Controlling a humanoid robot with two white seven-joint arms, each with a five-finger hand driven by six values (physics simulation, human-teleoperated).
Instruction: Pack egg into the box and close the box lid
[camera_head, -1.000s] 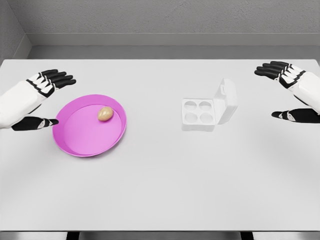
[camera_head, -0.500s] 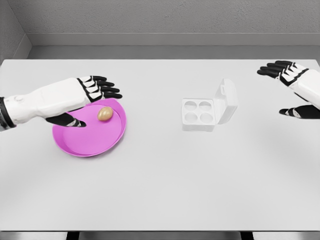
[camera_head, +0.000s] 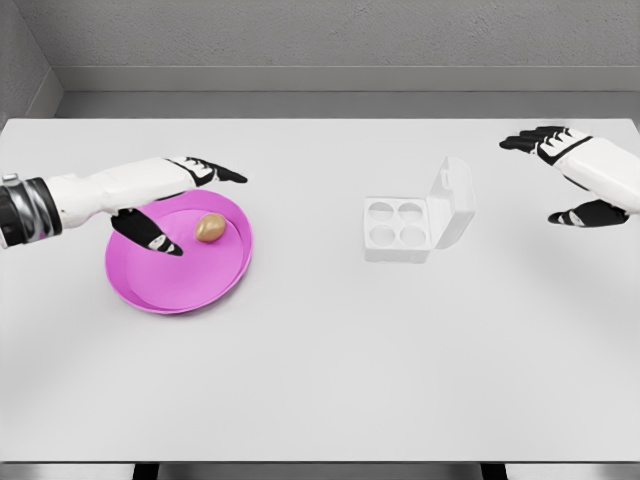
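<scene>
Egg (camera_head: 210, 228) in pink plate (camera_head: 150, 290) (box (camera_head: 398, 232) open).

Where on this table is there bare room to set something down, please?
The widest free patch is the table's near half, below the pink plate and egg box. The strip between plate and box is bare too. It is crowded at the plate, where the left hand brackets the egg.

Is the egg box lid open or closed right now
Open. The egg box has its lid tilted up at the right, and all four cups show empty.
</scene>
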